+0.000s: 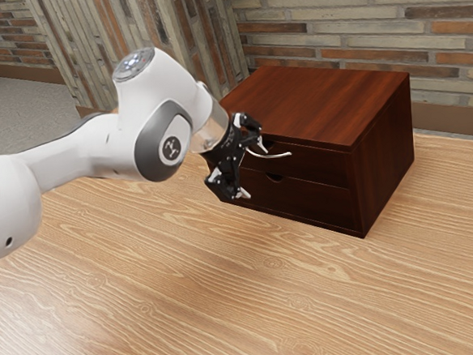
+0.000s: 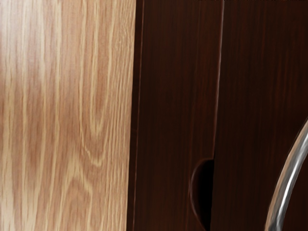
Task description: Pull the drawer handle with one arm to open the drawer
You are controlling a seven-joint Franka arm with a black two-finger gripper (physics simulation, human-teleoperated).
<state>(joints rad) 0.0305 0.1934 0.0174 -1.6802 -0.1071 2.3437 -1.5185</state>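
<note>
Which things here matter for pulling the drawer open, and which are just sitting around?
For the job: gripper, open; metal handle close by it; upper drawer that carries the handle.

Just there: lower drawer with a notch in its front; wooden table; brick wall.

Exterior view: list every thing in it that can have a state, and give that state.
Upper drawer: shut, not yet pulled out.
Lower drawer: shut.
Handle: on the upper drawer, not clamped.
Gripper: open, right at the handle.
</note>
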